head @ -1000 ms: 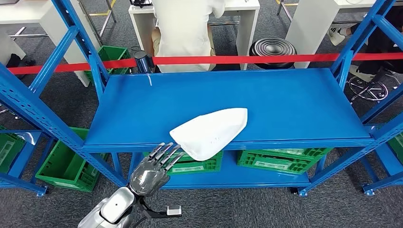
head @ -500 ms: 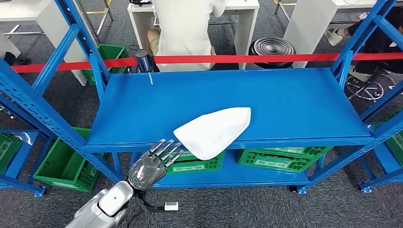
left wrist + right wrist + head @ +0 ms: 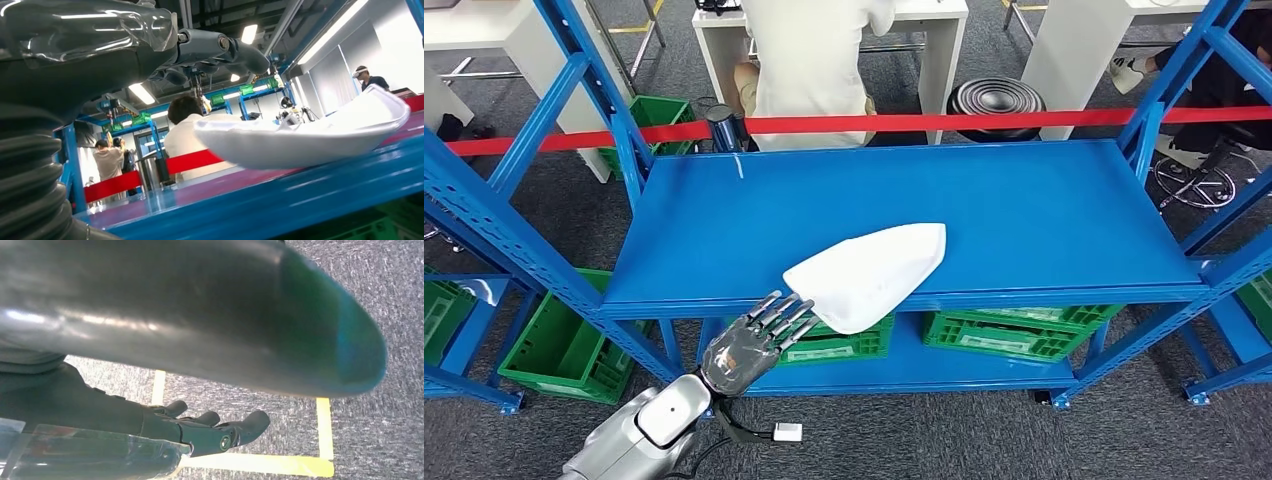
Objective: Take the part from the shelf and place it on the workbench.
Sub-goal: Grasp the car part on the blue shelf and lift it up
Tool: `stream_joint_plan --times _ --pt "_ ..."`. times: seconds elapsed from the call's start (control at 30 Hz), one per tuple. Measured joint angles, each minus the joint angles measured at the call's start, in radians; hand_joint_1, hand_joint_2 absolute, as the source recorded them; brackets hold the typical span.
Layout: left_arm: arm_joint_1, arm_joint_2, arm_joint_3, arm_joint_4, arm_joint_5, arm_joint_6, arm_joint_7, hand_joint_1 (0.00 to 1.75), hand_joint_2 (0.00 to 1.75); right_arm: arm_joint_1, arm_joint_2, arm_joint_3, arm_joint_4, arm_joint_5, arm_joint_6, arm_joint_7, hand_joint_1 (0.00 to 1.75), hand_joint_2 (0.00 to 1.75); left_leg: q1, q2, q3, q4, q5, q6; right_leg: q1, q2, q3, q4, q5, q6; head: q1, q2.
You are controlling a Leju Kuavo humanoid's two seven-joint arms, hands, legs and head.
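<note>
While the white part (image 3: 869,274) lies on the blue shelf (image 3: 1024,215) with its rounded end hanging over the front edge, the left hand (image 3: 749,345) is just below and in front of that end, fingers spread and stretched out, holding nothing. The fingertips (image 3: 796,303) point at the overhanging end and seem to be at its edge; whether they touch it I cannot tell. Compared with one second ago, the hand is a little nearer to the part, and the forearm comes in at a flatter angle. The part has almost the same place on the shelf. In the left wrist view the part (image 3: 310,135) is seen from the side, resting on the shelf board just beyond the fingers. The right hand (image 3: 210,432) hangs above grey carpet with yellow lines, fingers loosely apart and empty. Beyond the shelf, past the red tape (image 3: 984,122), a person (image 3: 809,60) in white sits at a white desk (image 3: 924,30).
</note>
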Motion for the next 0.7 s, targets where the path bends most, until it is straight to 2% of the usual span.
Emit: stream_joint_plan --times 0.07,0.13,0.17,0.2,0.23,0.3,0.33,0.37,0.43,0.5,0.57,0.63,0.67,0.7 --pt "-0.009 -0.001 -0.007 0.005 -0.004 0.0 0.014 0.0 1.75 -0.001 0.006 -0.001 0.011 0.0 0.008 -0.003 0.0 0.0 0.006 0.0 -0.037 0.085 -0.052 -0.014 -0.004 0.0 0.001 -0.001 0.002 -0.007 -0.002 0.0" --pt "-0.015 -0.003 -0.014 0.013 -0.006 0.0 0.026 0.0 1.75 0.0 0.011 -0.001 0.021 -0.001 0.012 -0.005 0.0 0.0 0.011 0.0 -0.098 0.22 -0.112 -0.024 -0.003 0.0 0.0 -0.001 0.001 -0.011 -0.002 0.0" --pt "-0.017 -0.004 -0.017 0.018 -0.007 0.0 0.031 0.0 1.75 0.0 0.013 -0.001 0.025 -0.001 0.012 -0.006 0.0 0.0 0.013 0.0 -0.119 0.264 -0.124 -0.026 -0.002 0.001 0.0 -0.001 0.001 -0.011 -0.002 0.0" --pt "-0.018 -0.005 -0.02 0.022 -0.007 0.0 0.035 0.0 1.75 0.0 0.015 -0.001 0.029 -0.001 0.012 -0.006 0.0 0.0 0.014 0.0 -0.122 0.27 -0.114 -0.025 -0.002 0.002 0.001 -0.001 0.001 -0.011 -0.002 0.0" --pt "-0.022 -0.006 -0.023 0.025 -0.007 0.0 0.038 0.0 1.75 0.0 0.016 -0.001 0.031 0.0 0.012 -0.006 0.0 0.0 0.014 0.0 -0.105 0.235 -0.088 -0.022 -0.001 0.003 0.002 -0.001 0.001 -0.01 -0.002 0.0" --pt "-0.034 -0.006 -0.028 0.03 -0.008 0.0 0.044 0.0 1.75 0.0 0.02 -0.002 0.035 0.001 0.013 -0.008 0.0 0.0 0.012 -0.002 -0.039 0.096 -0.02 -0.007 0.0 0.005 0.004 -0.001 0.001 -0.01 -0.002 0.0" --pt "-0.041 -0.006 -0.03 0.031 -0.01 0.0 0.046 0.0 1.75 -0.001 0.023 -0.002 0.036 0.001 0.014 -0.008 0.0 0.0 0.009 -0.002 -0.011 0.038 0.0 0.0 0.002 0.006 0.003 -0.002 0.002 -0.009 -0.001 0.0" --pt "-0.048 -0.006 -0.032 0.033 -0.012 0.0 0.048 0.0 1.75 -0.001 0.025 -0.002 0.036 0.002 0.015 -0.009 0.0 0.0 0.005 -0.003 0.005 0.001 0.009 0.007 0.003 0.006 0.001 -0.002 0.003 -0.006 -0.001 0.0" --pt "-0.054 -0.007 -0.035 0.037 -0.017 0.0 0.053 0.0 1.75 -0.001 0.027 -0.002 0.039 0.002 0.016 -0.009 0.0 0.0 -0.002 -0.003 0.009 -0.017 0.008 0.014 0.003 0.005 -0.002 -0.006 0.007 0.001 -0.001 0.0" --pt "-0.058 -0.01 -0.04 0.04 -0.022 0.0 0.058 0.0 1.75 0.0 0.028 -0.002 0.041 0.003 0.019 -0.009 0.0 0.0 0.001 0.0 0.019 -0.038 0.019 0.024 0.002 0.004 -0.008 -0.001 0.003 0.007 0.0 0.0" --pt "-0.068 -0.013 -0.045 0.045 -0.026 0.0 0.061 0.0 1.75 0.0 0.028 -0.002 0.042 0.004 0.023 -0.009 0.0 0.0 0.005 0.002 0.028 -0.059 0.031 0.035 0.004 0.002 -0.042 0.067 -0.031 0.002 0.002 0.0" --pt "-0.074 -0.015 -0.051 0.053 -0.027 0.0 0.062 0.0 1.75 0.0 0.026 -0.002 0.044 0.004 0.025 -0.01 0.0 0.0 0.002 0.003 0.026 -0.06 0.033 0.038 0.005 0.001 -0.107 0.199 -0.084 -0.006 0.003 0.0" --pt "-0.075 -0.016 -0.055 0.057 -0.027 0.0 0.062 0.0 1.75 0.0 0.026 -0.002 0.045 0.004 0.026 -0.009 0.0 0.0 0.0 0.003 0.025 -0.059 0.033 0.037 0.005 0.001 -0.132 0.25 -0.099 -0.005 0.004 0.0" --pt "-0.075 -0.016 -0.058 0.062 -0.027 0.0 0.062 0.0 1.75 0.001 0.025 -0.002 0.046 0.004 0.026 -0.009 0.0 0.0 -0.001 0.003 0.025 -0.058 0.033 0.037 0.005 0.001 -0.142 0.27 -0.1 0.0 0.004 0.0"
